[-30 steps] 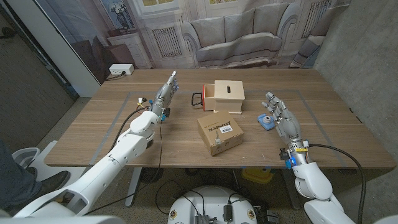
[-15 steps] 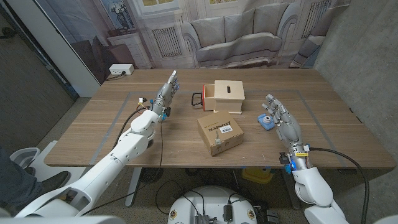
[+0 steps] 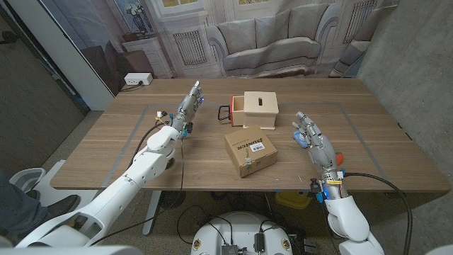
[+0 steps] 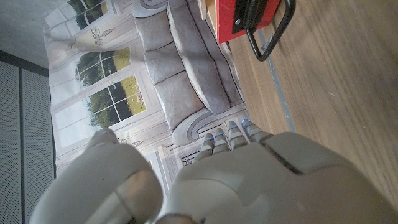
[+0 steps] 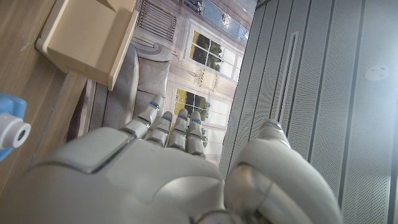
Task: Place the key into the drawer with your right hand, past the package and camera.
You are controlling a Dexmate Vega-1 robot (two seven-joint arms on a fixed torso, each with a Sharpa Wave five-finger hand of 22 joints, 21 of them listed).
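Observation:
The wooden drawer box point(image 3: 259, 109) stands at the table's middle, its red front and black handle point(image 3: 226, 113) facing my left side. In front of it lies the cardboard package point(image 3: 250, 151), with a small metallic item point(image 3: 247, 163) at its near corner; I cannot tell if that is the key. The blue toy camera point(image 3: 300, 138) sits right of the package, partly behind my right hand point(image 3: 313, 142), which holds nothing, fingers stretched out. A small red object point(image 3: 338, 156) lies by that wrist. My left hand point(image 3: 189, 105) stands empty, left of the drawer.
The left wrist view has the red drawer front point(image 4: 249, 15) beyond my left hand point(image 4: 236, 180). Past my right hand point(image 5: 149, 171), the right wrist view shows the wooden box point(image 5: 87, 37) and the camera point(image 5: 9, 130). Taped lines point(image 3: 134, 142) mark the table.
My right hand has shifted left, toward the blue camera, and now overlaps it. A small red object has come into sight beside its wrist. The left arm has stayed still.

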